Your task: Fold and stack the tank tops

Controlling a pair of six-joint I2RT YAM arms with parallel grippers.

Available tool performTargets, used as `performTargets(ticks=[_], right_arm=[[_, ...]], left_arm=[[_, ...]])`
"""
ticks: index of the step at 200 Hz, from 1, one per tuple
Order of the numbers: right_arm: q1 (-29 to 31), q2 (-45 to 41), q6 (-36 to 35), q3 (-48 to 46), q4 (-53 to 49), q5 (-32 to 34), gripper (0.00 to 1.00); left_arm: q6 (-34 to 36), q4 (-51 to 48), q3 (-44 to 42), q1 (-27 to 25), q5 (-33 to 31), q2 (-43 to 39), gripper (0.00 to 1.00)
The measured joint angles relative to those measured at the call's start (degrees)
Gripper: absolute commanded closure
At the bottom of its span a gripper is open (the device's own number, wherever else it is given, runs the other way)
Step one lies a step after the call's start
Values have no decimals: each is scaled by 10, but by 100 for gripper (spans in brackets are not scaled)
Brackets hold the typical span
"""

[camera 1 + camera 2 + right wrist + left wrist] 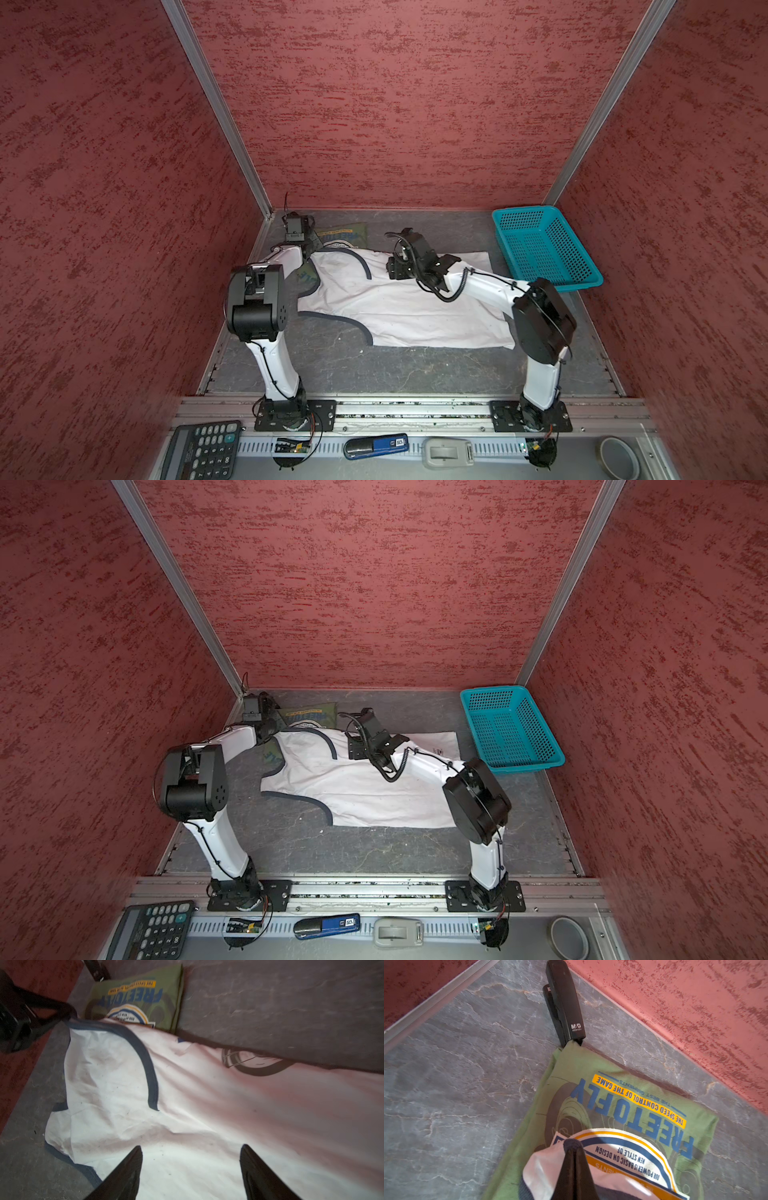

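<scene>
Top views are both showing you a bare strip of grey marbled tabletop (374,370) lying nearest the arm bases, and that is your best open room for folding. Beyond it, the white cloth tank top with grey trim (395,307) is lying lengthwise, its far side already folded in over the middle. Its hem end is sitting just beside the turquoise plastic mesh basket (577,286).

The right pincer (191,1147) is hovering low over the middle of that cloth, released, with nothing between its fingers. Whether it is touching the fabric you cannot tell. Further back, the left pincer (572,1144) is clenched on the white top's grey-trimmed shoulder strap, holding it over the olive green cloth tank top (571,1064).

That green one is sitting folded into a neat rectangle in the far left corner, badge print up. So you are looking at roughly half the job done, by my reading: the white one is waiting for the rest of its folds and then for stacking.

Room is looking tight back there. A black stapler (564,1001) is touching the green top's far corner, and the red textured walls (395,124) are standing close behind and beside it.
</scene>
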Motion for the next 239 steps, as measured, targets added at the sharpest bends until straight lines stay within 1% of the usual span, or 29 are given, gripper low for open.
performTargets(ticks=[27,56,113,124,157,173,191,207,226,239], right_arm=[[26,74,-1,60,-17,-5,31],[37,133,-5,126,-34,-5,36],[38,211,-15,235,-73,17,56],[38,223,-18,250,-80,21,59],[38,241,-23,270,-104,28,65],[38,242,-25,270,-113,30,72],[38,242,-26,271,-118,34,84],[38,242,-27,271,-119,36,92],[39,240,-28,269,-118,37,98],[39,231,-28,256,-114,38,100]], left_arm=[[-9,6,-3,1,12,0,100],[-21,14,-11,7,29,0,100],[-30,28,-14,13,55,0,100],[-32,32,-15,15,63,0,100],[-44,46,-28,28,84,0,100],[-51,49,-36,34,93,0,100],[-57,52,-43,39,103,0,100],[-63,56,-49,43,110,0,100],[-67,56,-50,46,114,0,100],[-67,59,-50,47,115,0,100]])
